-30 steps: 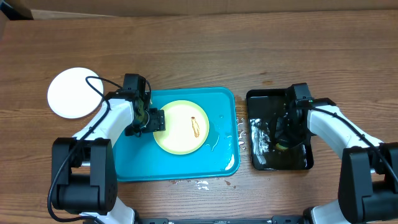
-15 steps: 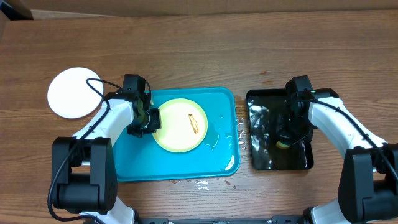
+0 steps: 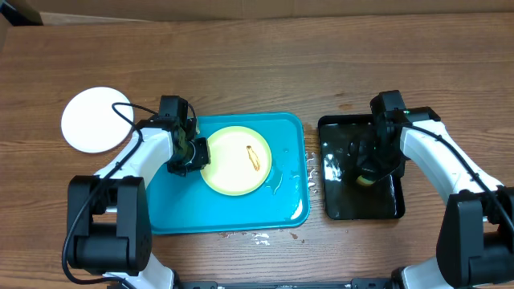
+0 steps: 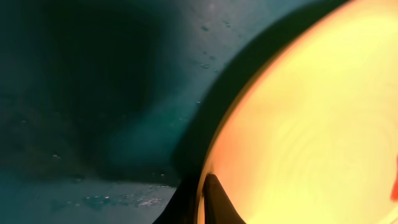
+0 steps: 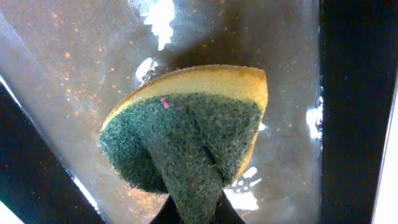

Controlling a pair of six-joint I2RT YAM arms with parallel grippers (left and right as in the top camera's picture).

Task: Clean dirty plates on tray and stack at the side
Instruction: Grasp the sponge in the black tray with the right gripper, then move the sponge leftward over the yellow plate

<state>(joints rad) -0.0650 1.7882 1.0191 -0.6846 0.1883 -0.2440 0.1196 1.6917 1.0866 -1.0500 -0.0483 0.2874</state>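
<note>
The left gripper (image 3: 195,155) clenches the left rim of the pale yellow-green plate (image 3: 237,160) lying in the turquoise tray (image 3: 241,213) at frame centre, while the right gripper (image 3: 368,172) grasps a scouring sponge (image 5: 186,124) over the black tray (image 3: 341,205) at right.

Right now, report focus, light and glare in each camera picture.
Overhead view: sharp, evenly lit, white glare on the wet black tray and on puddles by the right rim of the blue tray. Left wrist view: too close, blurred and dim, the plate tinted orange, the blue tray dark beside it. Right wrist view: the sponge is crisp, bright reflections on the wet tray behind it.
</note>
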